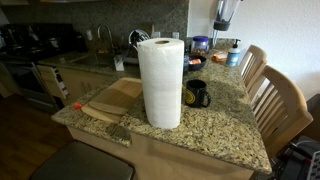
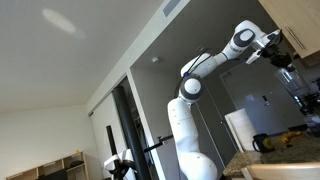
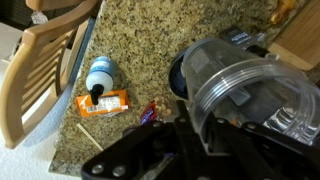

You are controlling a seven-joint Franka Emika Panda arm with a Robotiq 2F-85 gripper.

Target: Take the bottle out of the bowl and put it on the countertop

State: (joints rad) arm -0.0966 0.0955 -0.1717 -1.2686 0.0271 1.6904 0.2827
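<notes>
Granite countertop [image 3: 140, 40] is seen already bearing the bottle [image 3: 100, 72], but placement is not complete; the gripper [image 2: 284, 60] is still closed on the blender jar, high above the counter.

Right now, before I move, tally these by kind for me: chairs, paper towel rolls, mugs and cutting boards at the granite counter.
Light wooden slat-back chairs: 2
White paper towel roll: 1
Black mug with yellow logo: 1
Light wooden cutting boards: 2
Total: 6
</notes>
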